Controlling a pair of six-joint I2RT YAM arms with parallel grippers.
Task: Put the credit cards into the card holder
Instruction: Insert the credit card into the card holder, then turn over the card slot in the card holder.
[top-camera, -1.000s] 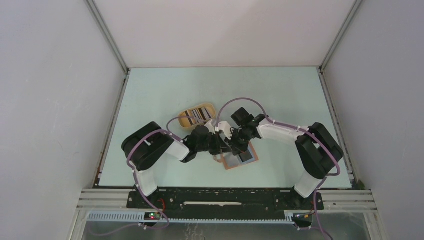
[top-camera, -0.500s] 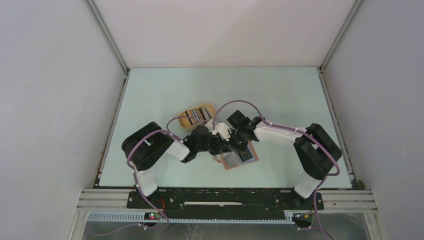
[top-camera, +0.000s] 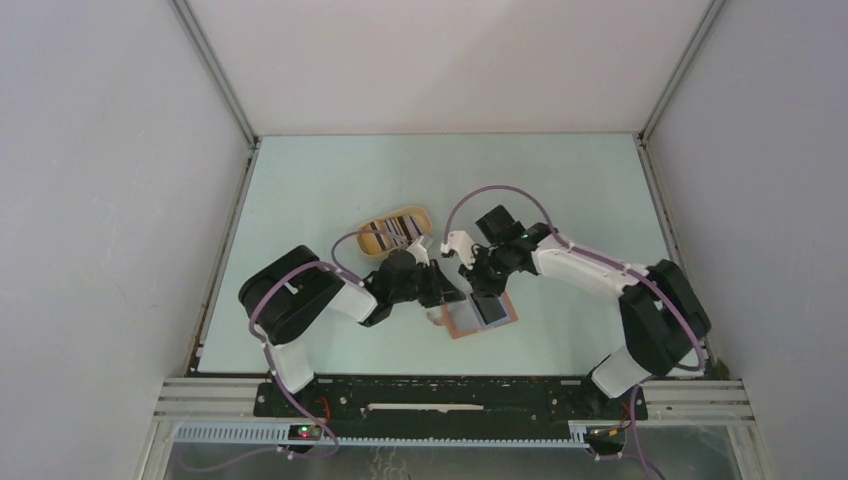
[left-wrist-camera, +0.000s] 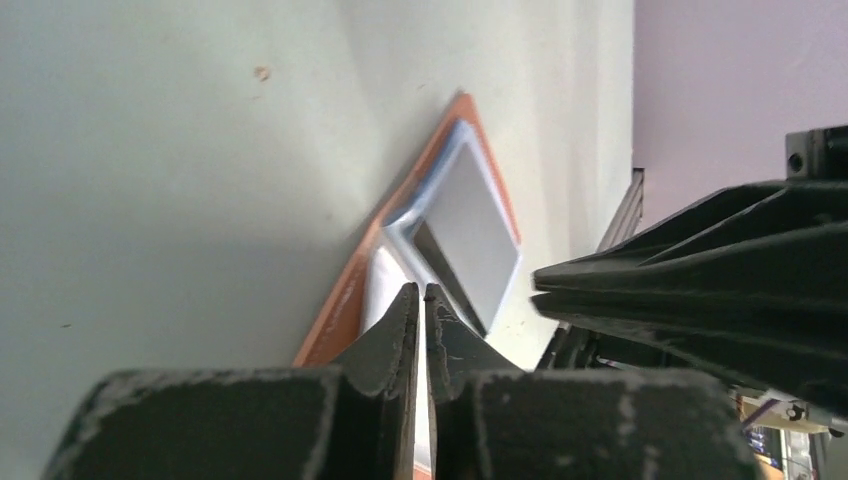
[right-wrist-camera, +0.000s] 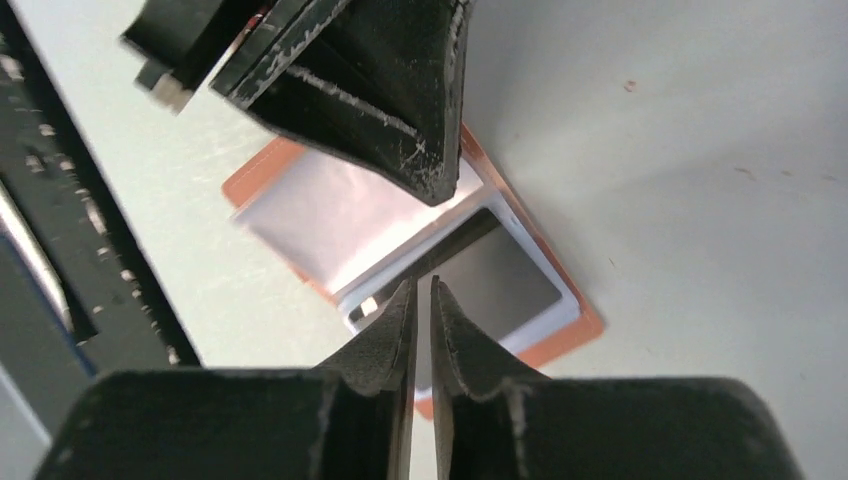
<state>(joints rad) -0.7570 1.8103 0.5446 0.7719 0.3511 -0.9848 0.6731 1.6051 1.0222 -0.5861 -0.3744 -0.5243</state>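
The card holder (top-camera: 482, 318) lies open and flat on the table, its orange-brown border (left-wrist-camera: 338, 302) framing pale pockets. A grey credit card (right-wrist-camera: 505, 268) sits in its right half (left-wrist-camera: 470, 210). More credit cards (top-camera: 400, 228) stand in the oval tan tray. My left gripper (top-camera: 452, 296) hovers at the holder's left edge, its tips (left-wrist-camera: 421, 290) all but together with only a thin slit and nothing between them. My right gripper (top-camera: 478, 284) is just above the holder's far side, tips (right-wrist-camera: 423, 283) likewise nearly closed and empty. The two grippers face each other closely.
The oval tan tray (top-camera: 372, 243) stands just behind the left gripper. Left fingers (right-wrist-camera: 390, 90) fill the upper part of the right wrist view. The right gripper's black body (left-wrist-camera: 700, 275) crowds the left wrist view. Metal rails edge the table (top-camera: 300, 200).
The right arm has swung out to the right and its gripper has drawn back slightly from the holder. The right jaws have parted by a hair. The left arm has barely moved.
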